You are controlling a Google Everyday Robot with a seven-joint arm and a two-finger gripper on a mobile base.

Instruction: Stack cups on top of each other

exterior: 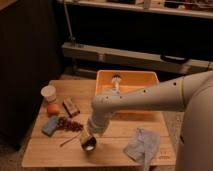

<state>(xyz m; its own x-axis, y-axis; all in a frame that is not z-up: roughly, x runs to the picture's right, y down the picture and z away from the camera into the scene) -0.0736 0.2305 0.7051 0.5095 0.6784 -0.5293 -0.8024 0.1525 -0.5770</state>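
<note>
Pale wooden desk [114, 151] carries a rectangular yellow-orange bin [145, 76] holding a small pale object [116, 79]. In front of the bin, the end effector [88, 139] meets a shiny round steel cup [90, 146]; whether it grips cannot be told. Left of the bin stands a white paper-like cup [48, 93].

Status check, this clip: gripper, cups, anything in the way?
Gripper low near table front, at the steel cup. White cup back left, standing just behind the orange-red fruit. Cloth to the right, not blocking.
</note>
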